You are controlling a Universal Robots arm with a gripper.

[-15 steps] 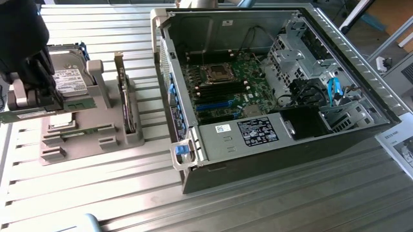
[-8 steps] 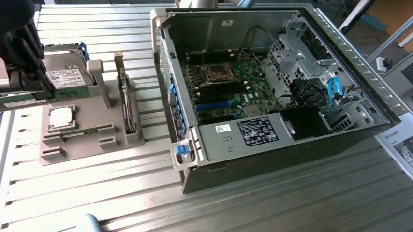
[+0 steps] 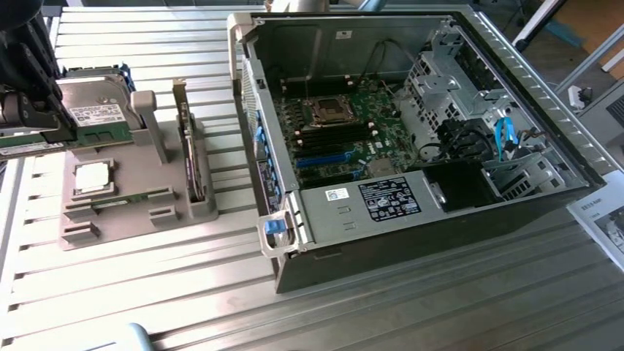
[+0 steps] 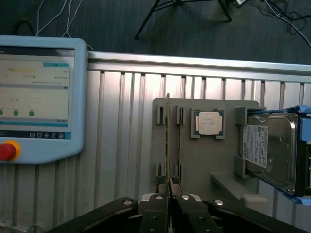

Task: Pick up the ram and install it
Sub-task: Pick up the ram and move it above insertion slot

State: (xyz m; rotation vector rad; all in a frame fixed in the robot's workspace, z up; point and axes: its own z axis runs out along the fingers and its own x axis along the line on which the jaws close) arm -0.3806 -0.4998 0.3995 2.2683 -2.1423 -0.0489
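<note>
The ram [image 4: 167,145] is seen edge-on as a thin green stick running out from my gripper [image 4: 168,193], whose black fingers are shut on it. It hangs well above the grey holder block [image 4: 204,165], over the block's narrow slots. In the exterior view my gripper [image 3: 39,121] is at the far left, raised beside the hard drive. The open computer case [image 3: 546,110] lies at the exterior view's right. Its green motherboard [image 3: 337,135] is exposed, with dark memory slots beside the processor socket.
The holder block [image 3: 127,219] carries a silver hard drive [image 3: 93,106], a processor chip [image 3: 93,178] and an upright expansion card [image 3: 185,146]. A teach pendant [image 4: 34,97] with a red button lies on the slatted metal table. A paper sheet [image 3: 604,219] lies beyond the case.
</note>
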